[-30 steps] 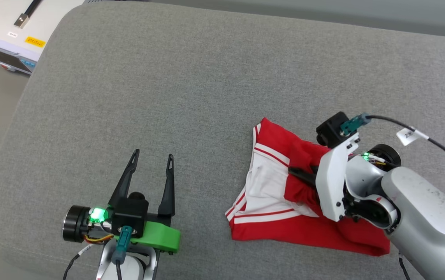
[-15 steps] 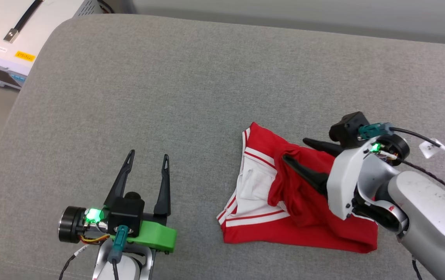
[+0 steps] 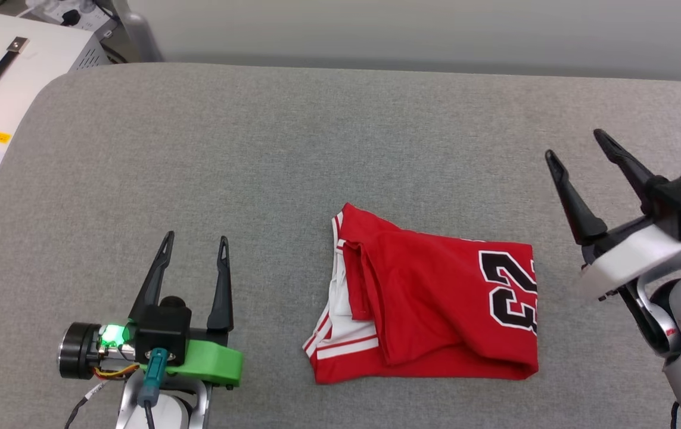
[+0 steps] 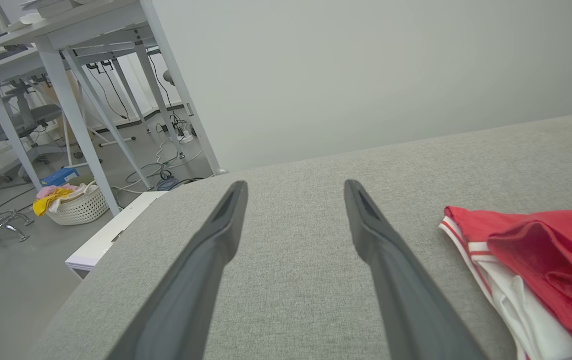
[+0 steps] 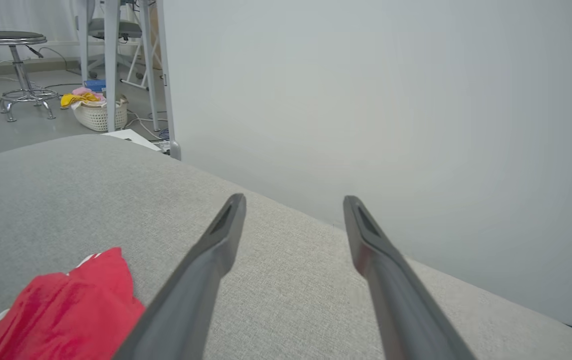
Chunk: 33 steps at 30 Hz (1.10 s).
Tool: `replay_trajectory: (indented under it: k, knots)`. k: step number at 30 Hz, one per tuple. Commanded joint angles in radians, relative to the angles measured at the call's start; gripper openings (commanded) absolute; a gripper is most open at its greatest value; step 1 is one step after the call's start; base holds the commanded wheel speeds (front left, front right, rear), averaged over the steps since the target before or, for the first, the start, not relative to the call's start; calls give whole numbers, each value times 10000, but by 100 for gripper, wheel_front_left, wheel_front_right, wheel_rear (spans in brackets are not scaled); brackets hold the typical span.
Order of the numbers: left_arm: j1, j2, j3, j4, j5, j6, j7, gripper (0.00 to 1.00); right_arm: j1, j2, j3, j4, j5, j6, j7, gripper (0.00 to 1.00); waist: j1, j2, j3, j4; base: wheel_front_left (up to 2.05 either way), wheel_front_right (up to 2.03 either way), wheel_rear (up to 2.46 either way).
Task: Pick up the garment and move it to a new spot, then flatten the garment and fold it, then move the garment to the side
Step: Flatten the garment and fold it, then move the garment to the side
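The garment (image 3: 435,298) lies folded on the grey cushioned surface (image 3: 292,155), red with a black 23 on its right part and white striped trim at its left edge. It also appears in the left wrist view as the garment (image 4: 531,260) and in the right wrist view as the garment (image 5: 60,310). My left gripper (image 3: 195,241) stands open to the garment's left, nothing between its fingers. My right gripper (image 3: 575,146) stands open to the garment's right, raised clear of it and holding nothing.
A white equipment box (image 3: 0,113) with a black handle sits beyond the surface's far left corner. Beyond the left edge, table legs (image 4: 75,115), a white laundry basket (image 4: 78,207) and cables stand on the floor. A pale wall (image 5: 366,100) runs behind the surface.
My right gripper opened, let go of the garment and drew back to the right. The garment now lies folded flat with the 23 showing. The head camera shifted.
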Motion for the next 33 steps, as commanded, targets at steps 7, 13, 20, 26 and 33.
replay_trajectory:
  k: [7,13,20,26,33]
  knots:
    - [332,35,91,-144,-100,-9,-59,100,1593,1525,-2082,-708,-1614,-4,-1153,100,0,0,-421,-395,0,0,0]
    - [577,25,146,-215,-159,-90,-59,100,2656,2227,-2485,-1314,-2052,-4,-1279,100,0,0,-643,-520,0,0,0]
    - [905,4,216,-328,-265,-225,-59,100,3806,2986,-3004,-1772,-1903,-4,-1285,100,0,0,-812,-483,0,0,0]
    - [1138,-9,232,-305,-264,-336,-59,100,4380,3159,-3160,-1850,-1686,-4,-1286,100,0,0,-858,-409,0,0,0]
    - [1164,-63,216,-217,-207,-404,-59,100,4693,3292,-3259,-1920,-1728,-4,-1287,100,0,0,-829,-330,0,0,0]
